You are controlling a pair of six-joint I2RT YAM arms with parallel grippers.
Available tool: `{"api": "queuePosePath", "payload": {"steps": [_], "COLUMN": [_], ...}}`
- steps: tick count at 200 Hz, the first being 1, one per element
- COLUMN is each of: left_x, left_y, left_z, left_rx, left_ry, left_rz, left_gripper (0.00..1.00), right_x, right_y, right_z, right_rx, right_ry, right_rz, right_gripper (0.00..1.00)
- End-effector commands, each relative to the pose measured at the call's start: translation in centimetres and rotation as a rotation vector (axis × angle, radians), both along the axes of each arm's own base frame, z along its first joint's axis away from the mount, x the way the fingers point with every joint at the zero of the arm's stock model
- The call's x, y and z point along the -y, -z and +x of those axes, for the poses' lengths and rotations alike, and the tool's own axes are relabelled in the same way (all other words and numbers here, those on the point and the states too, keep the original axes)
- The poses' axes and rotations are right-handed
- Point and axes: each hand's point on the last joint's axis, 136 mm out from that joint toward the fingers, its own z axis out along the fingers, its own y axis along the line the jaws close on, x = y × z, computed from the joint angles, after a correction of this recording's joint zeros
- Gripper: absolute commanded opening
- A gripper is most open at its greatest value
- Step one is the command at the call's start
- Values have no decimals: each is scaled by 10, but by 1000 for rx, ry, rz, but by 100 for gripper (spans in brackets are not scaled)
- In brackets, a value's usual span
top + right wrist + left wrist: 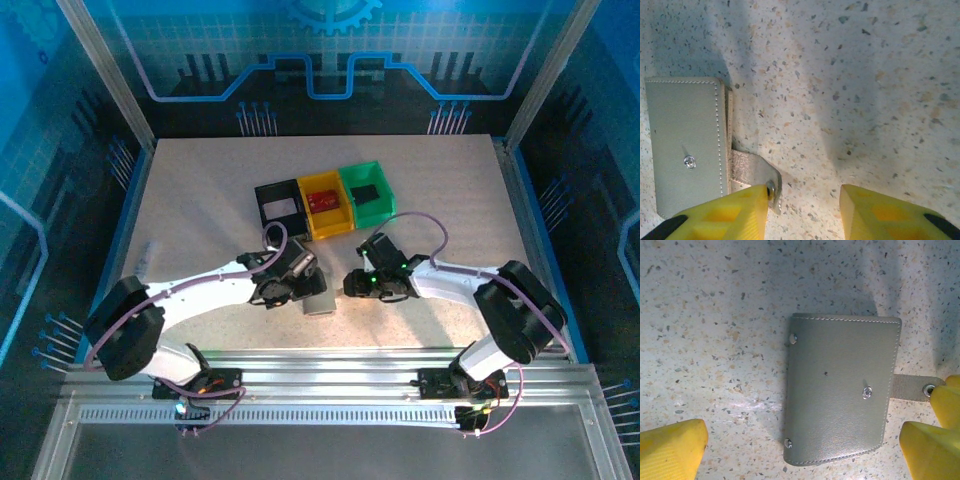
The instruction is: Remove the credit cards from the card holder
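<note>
1. Left gripper (805, 437) hovers right over the card holder, yellow fingers (671, 446) spread wide, gripping nothing.
2. Card holder (840, 390) lies flat and folded shut on the speckled table (715, 315), between the two grippers.
3. Its strap (752, 172) is unsnapped, poking out toward the right arm.
4. Farther back, a reddish card (322, 201) sits in the yellow bin (330, 231).
5. Right gripper (802, 205) is down at the strap's end, jaws partly apart over bare table, one finger (725, 212) touching the tab.

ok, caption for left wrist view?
Closed grey stitched folding card holder flat on the speckled table, strap tab unsnapped, between yellow fingers of the open left gripper.
</note>
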Motion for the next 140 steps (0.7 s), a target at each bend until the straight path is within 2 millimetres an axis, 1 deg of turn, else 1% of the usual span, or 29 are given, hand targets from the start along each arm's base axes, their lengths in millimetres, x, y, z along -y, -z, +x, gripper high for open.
{"api": "queuePosePath", "payload": {"steps": [1,25,57,98,140], "left_x": [-3,5,8,15,27], "left_y": [1,4,7,9,12], "left_z": [-6,-6,-5,-5,-4], "left_rx": [-28,-39,-53,-62,-73], "left_ry": [25,41,39,40,41], "left_rz": [86,114,142,152,146], "left_gripper": [99,99,100,99,99], "right_x": [11,12,10,9,5], "right_y": [-5,-4,0,1,6], "right_z": [2,2,2,2,2], "right_rx": [11,8,-1,-2,-13], "right_ry": [24,27,26,24,20], "right_rz": [-15,-12,6,14,31], "right_gripper": [42,40,38,35,30]}}
